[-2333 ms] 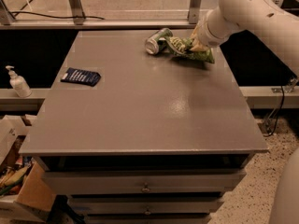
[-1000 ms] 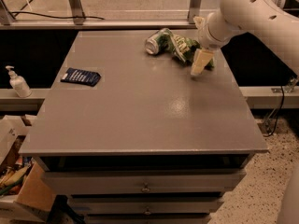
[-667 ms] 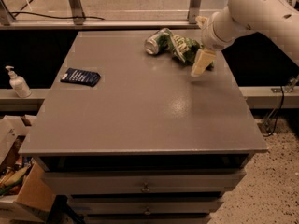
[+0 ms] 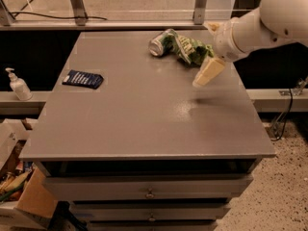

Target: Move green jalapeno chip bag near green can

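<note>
The green jalapeno chip bag (image 4: 190, 49) lies crinkled at the back right of the grey table (image 4: 144, 114). The green can (image 4: 158, 44) lies on its side right against the bag's left end, its silver end facing left. My gripper (image 4: 206, 73) hangs on the white arm (image 4: 260, 25) just in front of and to the right of the bag. It is above the tabletop and not touching the bag. Nothing shows in it.
A small flat dark blue packet (image 4: 83, 79) lies on the table's left side. A white pump bottle (image 4: 17, 85) stands on a ledge left of the table. Cardboard boxes (image 4: 19, 196) sit on the floor at lower left. Metal posts (image 4: 77, 4) stand behind the table.
My gripper, earlier down on the chip bag, has come off it and drawn back to the front right. The bag stays lying against the can.
</note>
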Robot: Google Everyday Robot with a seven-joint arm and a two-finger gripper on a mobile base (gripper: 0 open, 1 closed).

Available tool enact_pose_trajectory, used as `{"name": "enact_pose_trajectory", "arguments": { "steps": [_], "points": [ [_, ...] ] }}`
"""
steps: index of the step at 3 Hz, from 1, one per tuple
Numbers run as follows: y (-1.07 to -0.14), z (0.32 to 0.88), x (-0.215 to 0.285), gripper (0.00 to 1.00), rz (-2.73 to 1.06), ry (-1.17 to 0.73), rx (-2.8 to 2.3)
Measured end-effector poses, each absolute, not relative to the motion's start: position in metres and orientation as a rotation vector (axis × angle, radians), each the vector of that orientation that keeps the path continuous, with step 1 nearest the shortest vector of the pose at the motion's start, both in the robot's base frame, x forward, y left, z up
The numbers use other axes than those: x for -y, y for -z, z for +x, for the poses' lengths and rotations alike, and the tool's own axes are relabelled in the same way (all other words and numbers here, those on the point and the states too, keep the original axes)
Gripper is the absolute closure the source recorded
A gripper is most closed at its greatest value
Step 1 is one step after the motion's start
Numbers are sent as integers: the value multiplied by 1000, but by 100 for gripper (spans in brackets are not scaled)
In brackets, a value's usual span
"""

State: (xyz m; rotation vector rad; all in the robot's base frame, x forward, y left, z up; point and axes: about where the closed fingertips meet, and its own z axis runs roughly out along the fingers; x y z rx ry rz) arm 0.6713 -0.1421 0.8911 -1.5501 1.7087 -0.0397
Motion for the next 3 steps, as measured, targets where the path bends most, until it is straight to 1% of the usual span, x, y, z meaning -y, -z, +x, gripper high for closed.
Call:
{"name": "enact_pose_trajectory", "arguments": {
  "steps": [1,2,3],
  "points": [
    [-897,651,147,0,-1484,-59,-1699],
    [-912,631,178,0,-1399,-98,-1668],
    [-921,621,198,0,-1350,-115,-1649]
  ]
}}
